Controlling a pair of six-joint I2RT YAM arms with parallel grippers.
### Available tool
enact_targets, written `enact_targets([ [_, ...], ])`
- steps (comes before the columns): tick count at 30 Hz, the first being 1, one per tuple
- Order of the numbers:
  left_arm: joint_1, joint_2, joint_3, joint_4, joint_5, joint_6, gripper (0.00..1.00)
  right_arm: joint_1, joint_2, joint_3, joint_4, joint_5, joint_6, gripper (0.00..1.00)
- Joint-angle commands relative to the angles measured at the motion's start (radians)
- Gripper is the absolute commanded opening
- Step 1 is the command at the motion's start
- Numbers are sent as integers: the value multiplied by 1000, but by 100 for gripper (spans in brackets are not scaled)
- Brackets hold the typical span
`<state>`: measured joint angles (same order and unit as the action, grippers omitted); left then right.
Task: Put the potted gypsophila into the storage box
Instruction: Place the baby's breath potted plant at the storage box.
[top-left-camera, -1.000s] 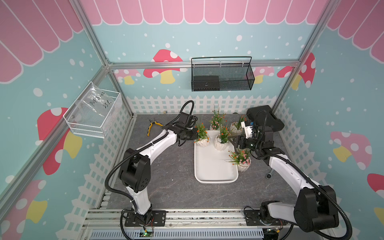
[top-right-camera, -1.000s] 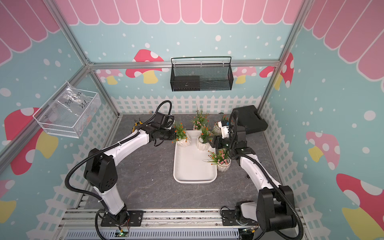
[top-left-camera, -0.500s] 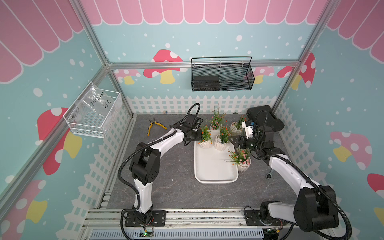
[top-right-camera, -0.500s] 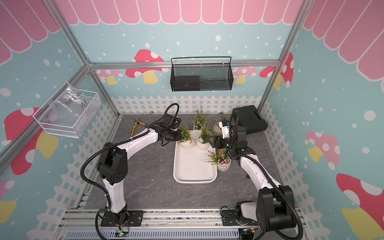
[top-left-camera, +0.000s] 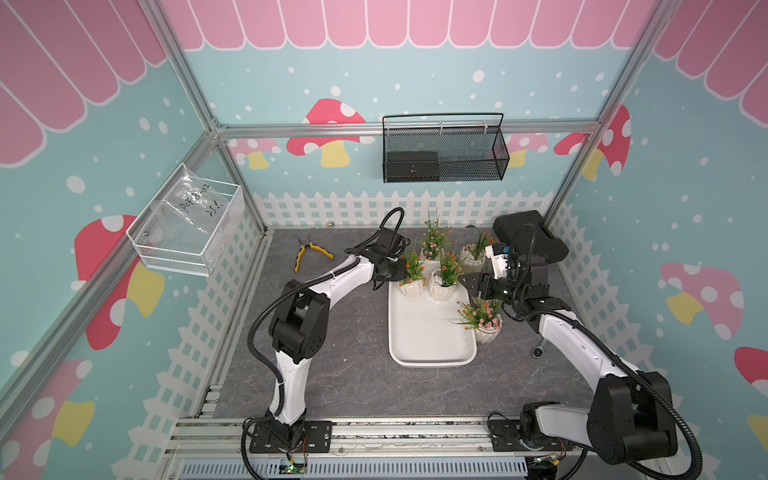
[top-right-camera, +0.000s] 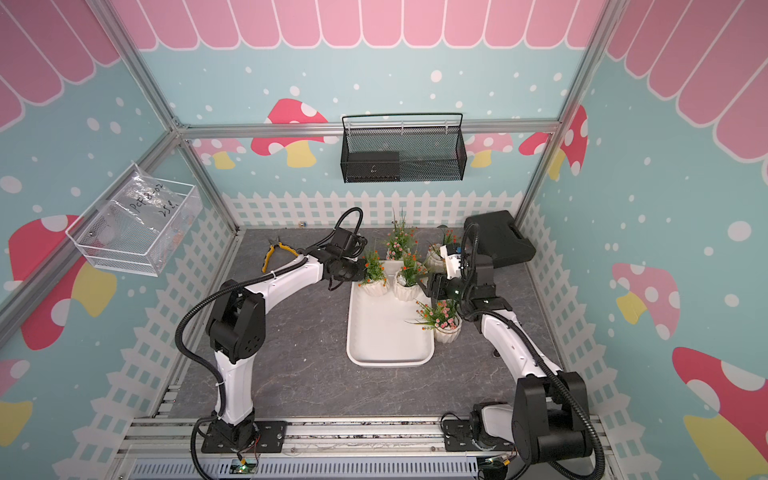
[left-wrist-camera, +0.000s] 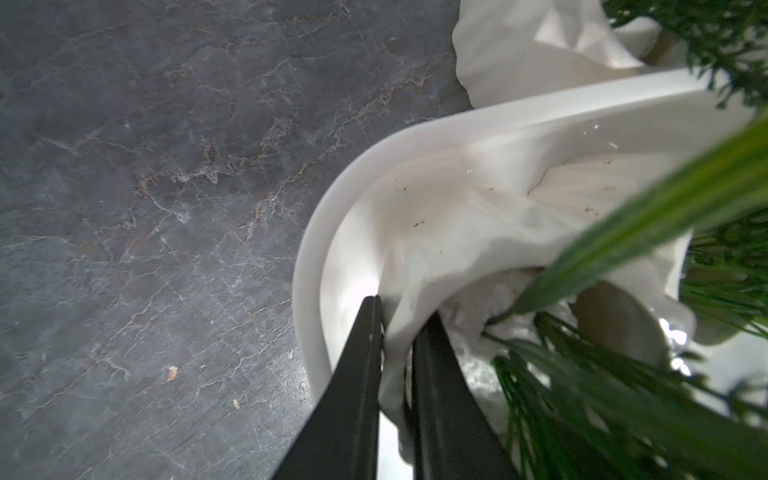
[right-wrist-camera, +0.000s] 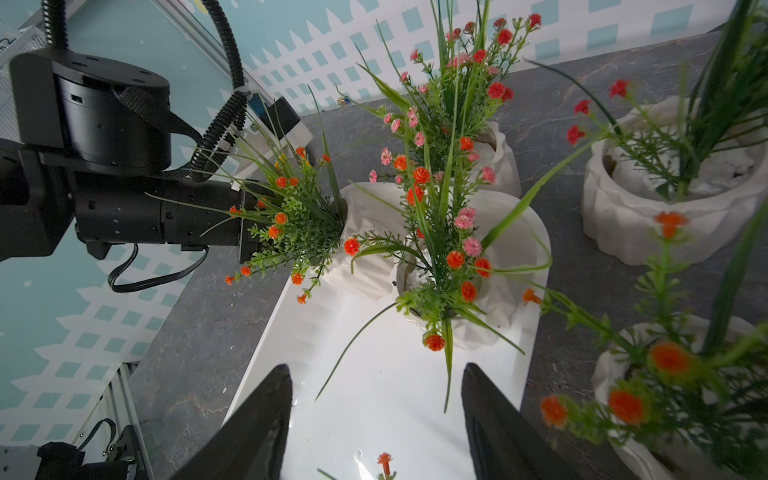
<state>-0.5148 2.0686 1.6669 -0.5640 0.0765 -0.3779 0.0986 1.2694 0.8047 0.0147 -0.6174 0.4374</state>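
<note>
Both top views, grey marbled tabletop (top-left-camera: 332, 374), teal mushroom walls (top-left-camera: 685, 208), left pincer (left-wrist-camera: 403, 307) clamped on potted gypsophila (left-wrist-camera: 436, 232), right pincer (right-wrist-camera: 376, 368) agape

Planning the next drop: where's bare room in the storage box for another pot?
The storage box is bare in its near half, up to the corner pot and second pot at the far end. Crowded there: left gripper pinches the corner pot; open right gripper hovers by the second pot.
</note>
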Motion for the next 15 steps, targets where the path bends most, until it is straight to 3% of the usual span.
enact_targets([
  [1, -19, 10, 59, 43, 5, -4, 3, -7, -34, -19, 3, 8, 3, 67],
  [15, -25, 30, 53, 46, -22, -15, 26, -44, -69, -47, -34, 14, 3, 69],
])
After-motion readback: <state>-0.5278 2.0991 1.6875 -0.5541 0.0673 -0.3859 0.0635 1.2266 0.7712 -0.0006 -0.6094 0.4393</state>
